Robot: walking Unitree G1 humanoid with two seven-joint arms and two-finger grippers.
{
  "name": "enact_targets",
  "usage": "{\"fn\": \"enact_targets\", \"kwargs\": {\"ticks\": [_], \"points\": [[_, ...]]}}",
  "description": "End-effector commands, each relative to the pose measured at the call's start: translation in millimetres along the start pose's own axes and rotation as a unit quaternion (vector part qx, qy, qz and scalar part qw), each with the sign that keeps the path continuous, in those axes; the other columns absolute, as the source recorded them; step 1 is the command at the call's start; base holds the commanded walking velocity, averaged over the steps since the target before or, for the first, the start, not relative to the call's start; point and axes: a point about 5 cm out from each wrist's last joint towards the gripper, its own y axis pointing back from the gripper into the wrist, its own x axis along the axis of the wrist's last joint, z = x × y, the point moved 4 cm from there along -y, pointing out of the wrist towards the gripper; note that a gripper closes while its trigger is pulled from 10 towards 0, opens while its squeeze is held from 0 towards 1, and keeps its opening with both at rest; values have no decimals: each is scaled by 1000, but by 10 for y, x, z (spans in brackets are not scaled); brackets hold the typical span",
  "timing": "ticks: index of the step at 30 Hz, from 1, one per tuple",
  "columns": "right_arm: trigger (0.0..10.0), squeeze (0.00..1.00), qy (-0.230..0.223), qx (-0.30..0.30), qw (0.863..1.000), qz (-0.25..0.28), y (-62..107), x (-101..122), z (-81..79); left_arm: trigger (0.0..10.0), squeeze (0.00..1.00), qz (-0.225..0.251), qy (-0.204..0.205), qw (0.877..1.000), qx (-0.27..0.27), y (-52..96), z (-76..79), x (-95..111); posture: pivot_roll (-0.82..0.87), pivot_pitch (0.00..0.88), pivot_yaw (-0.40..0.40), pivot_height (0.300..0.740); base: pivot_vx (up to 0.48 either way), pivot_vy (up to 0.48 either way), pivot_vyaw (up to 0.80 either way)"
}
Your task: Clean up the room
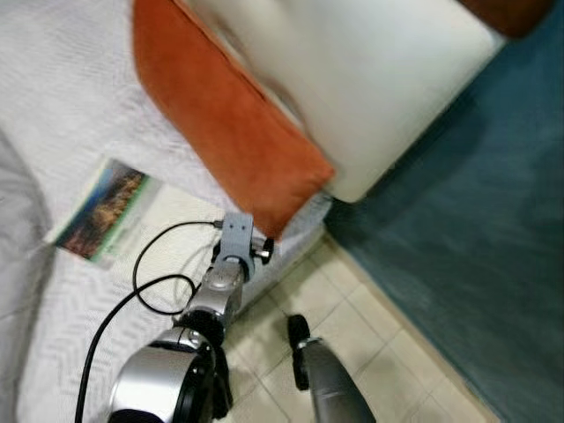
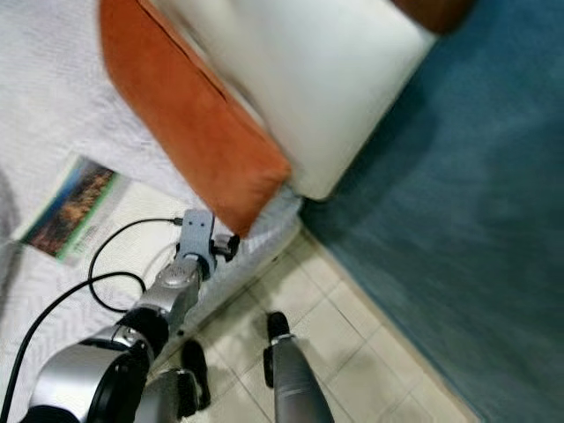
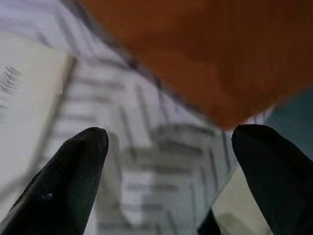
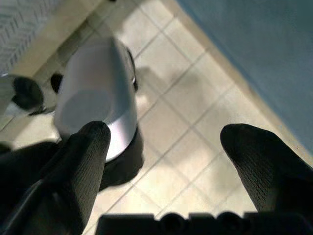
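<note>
The left gripper (image 3: 166, 171) is raised over the near edge of the bed (image 1: 62, 106), its two black fingers (image 3: 73, 176) spread apart with nothing between them. Just beyond them lies the near corner of the orange pillow (image 1: 229, 123). The right gripper (image 4: 161, 166) hangs high over the tiled floor (image 1: 370, 344), fingers also apart and empty.

Location of items:
- The orange pillow lies slantwise on the bed, its near corner reaching the bed's edge.
- The white pillow (image 1: 352, 70) lies to its right, touching it and overhanging the bed toward the blue wall (image 1: 476, 229).
- The magazine (image 1: 106, 211) lies flat on the cover, left of the left arm.

Step in hand, as judged: reaching with the left gripper for the orange pillow's corner. Procedure:
1. Keep the fingers spread until the corner sits between them.
2. Close on the thick seam, not on loose fabric, so the soft pillow does not slip.
3. Avoid pinching the bed cover beneath.
4. Keep the arm's black cable (image 1: 150, 282) clear of the magazine.

Count: two pillows fully identifiable (one orange, one white); a further rust-coloured shape at the far right corner cannot be identified. One magazine. Two grippers.
</note>
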Motion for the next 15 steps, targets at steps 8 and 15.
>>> {"fn": "enact_targets", "kwargs": {"ticks": [8,15], "points": [[10000,0,8,9,999,-46,277,-121,56,10000,0,8,-9,996,86,25,-588,96,-676,719,-142,740,0,0,0],[10000,0,0,33,998,-47,261,-172,-31,10000,0,10,-58,996,69,30,-552,71,-640,709,-129,740,0,0,0]]}}
